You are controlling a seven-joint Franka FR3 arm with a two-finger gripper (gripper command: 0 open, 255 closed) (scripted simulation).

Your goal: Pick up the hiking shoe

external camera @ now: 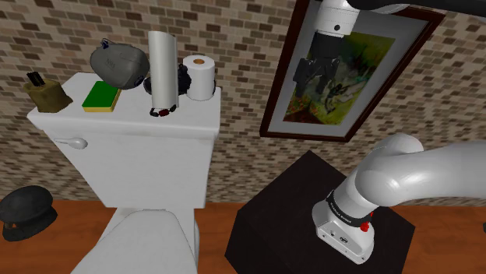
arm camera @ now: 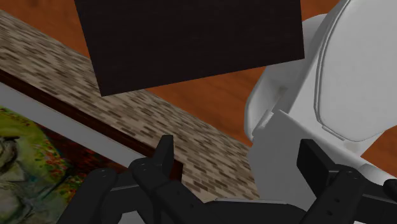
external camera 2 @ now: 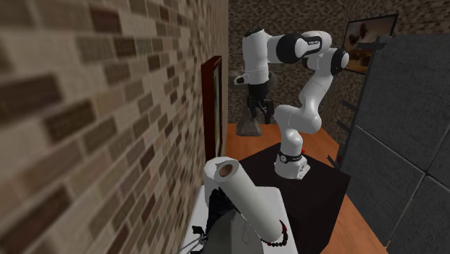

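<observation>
Since gripper [external camera: 311,87] hangs high before framed picture [external camera: 366,70], fingers apart and empty, grey shoe [external camera: 118,62] sits well apart on toilet tank [external camera: 140,156], toward shoulder view's left. Risk: approach clips tall white roll [external camera: 163,66] just beside shoe and topples it.

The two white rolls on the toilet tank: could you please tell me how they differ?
The tall roll is far higher and slimmer than the short roll, which is squat and wider. The tall roll stands nearer the tank's front edge, while the short roll sits further back, by the brick wall and more toward the shoulder view's right. Both are white, stand upright and rest on the toilet tank.
</observation>
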